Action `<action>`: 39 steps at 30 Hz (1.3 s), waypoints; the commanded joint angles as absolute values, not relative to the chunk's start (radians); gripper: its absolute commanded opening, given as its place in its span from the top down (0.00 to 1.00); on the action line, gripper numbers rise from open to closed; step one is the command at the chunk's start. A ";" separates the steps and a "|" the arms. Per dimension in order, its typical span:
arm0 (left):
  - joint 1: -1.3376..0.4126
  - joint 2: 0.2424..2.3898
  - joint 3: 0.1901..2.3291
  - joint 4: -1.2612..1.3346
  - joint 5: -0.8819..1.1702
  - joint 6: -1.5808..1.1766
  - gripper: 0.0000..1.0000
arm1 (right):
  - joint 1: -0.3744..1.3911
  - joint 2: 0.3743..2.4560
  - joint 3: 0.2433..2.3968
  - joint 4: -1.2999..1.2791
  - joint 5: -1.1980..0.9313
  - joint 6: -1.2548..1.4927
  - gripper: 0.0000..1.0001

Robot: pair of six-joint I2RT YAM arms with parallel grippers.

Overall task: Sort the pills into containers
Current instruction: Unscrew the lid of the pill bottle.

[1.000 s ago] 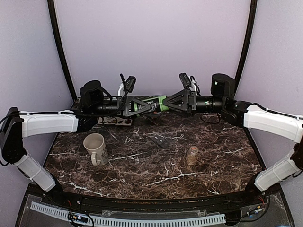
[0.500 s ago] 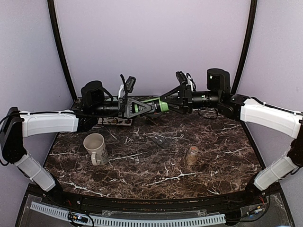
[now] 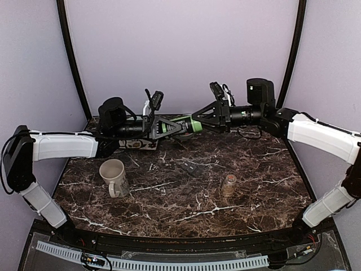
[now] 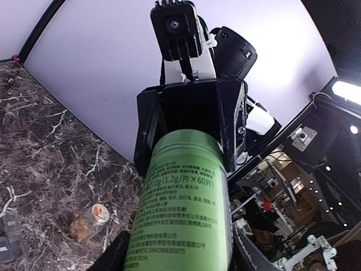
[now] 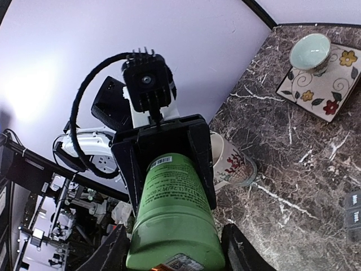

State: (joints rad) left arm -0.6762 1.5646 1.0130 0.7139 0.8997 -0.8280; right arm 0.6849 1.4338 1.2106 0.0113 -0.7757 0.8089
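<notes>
A green bottle (image 3: 181, 123) hangs level in the air over the back of the counter (image 3: 169, 209), gripped at both ends. The left fingers (image 4: 115, 258) are clamped on its body, with the printed label facing that wrist's camera. The right fingers (image 5: 114, 252) grasp the opposite end (both sides pressed against the plastic). On the counter below stand a mug (image 3: 114, 176), a small jar (image 3: 228, 184) of brownish pills and a dark pill box (image 3: 192, 168), well apart from one another. A bowl (image 5: 309, 49) sits on a flowered plate (image 5: 330, 90) at the back left.
</notes>
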 commanded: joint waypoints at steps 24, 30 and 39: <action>-0.649 1.691 1.132 1.214 1.021 -1.443 1.00 | 0.690 1.311 1.295 -0.268 -0.697 0.123 0.43; -0.649 1.620 1.127 0.923 0.992 -1.178 1.00 | 0.679 1.284 1.257 -0.143 -0.738 0.277 0.27; -0.650 1.555 1.116 0.743 0.946 -0.956 1.00 | 0.662 1.253 1.160 0.032 -0.750 0.546 0.18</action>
State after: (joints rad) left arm -0.6537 1.6070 1.1084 0.8200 0.9733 -1.0969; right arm 0.6731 1.2709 1.1927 -0.0956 -0.7414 0.3901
